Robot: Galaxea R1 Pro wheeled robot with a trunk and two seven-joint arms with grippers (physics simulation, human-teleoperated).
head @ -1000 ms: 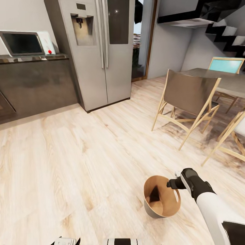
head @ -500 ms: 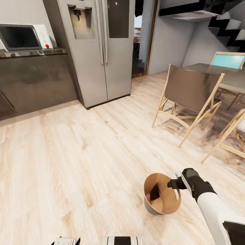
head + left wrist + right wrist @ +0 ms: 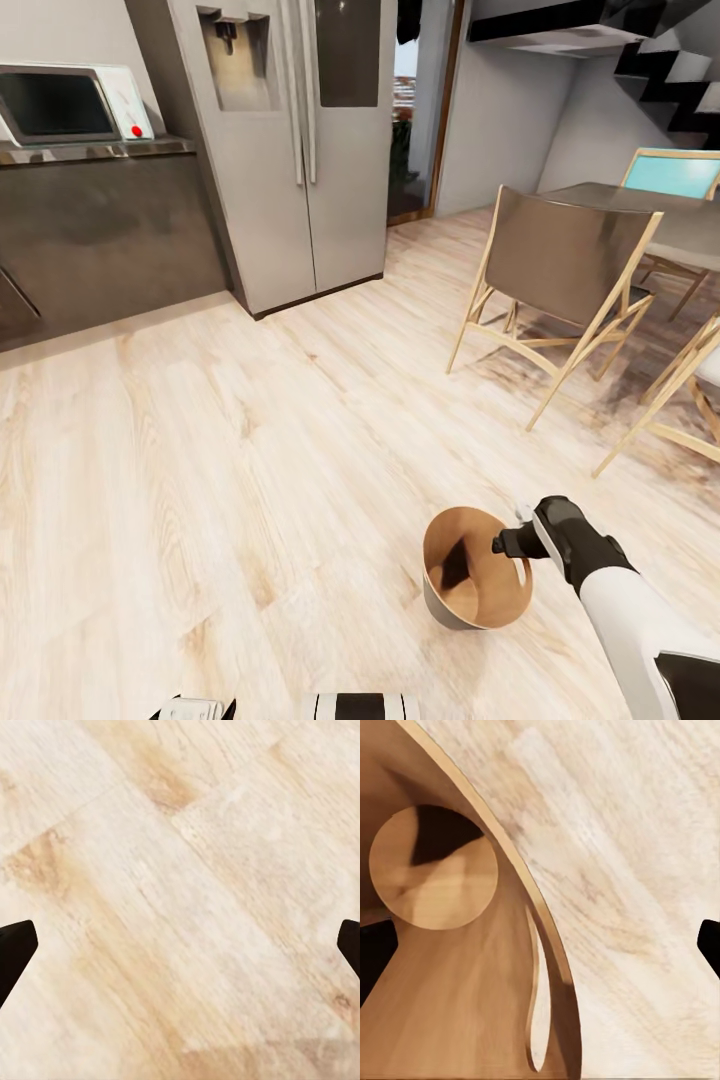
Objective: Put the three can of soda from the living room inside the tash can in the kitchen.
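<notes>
We've got the tash can (image 3: pixel 476 583) at our right gripper (image 3: pixel 510 543), low over the wood floor (image 3: pixel 250 450).

Its brown inside looks empty to us; the rim sits between the right fingers, which look spread, so whether they grip it we cannot tell. Our left gripper (image 3: pixel 180 945) hangs released. Beyond the can stand the nearest chair (image 3: pixel 560 290) and, farther, the fridge (image 3: pixel 290 150).
</notes>
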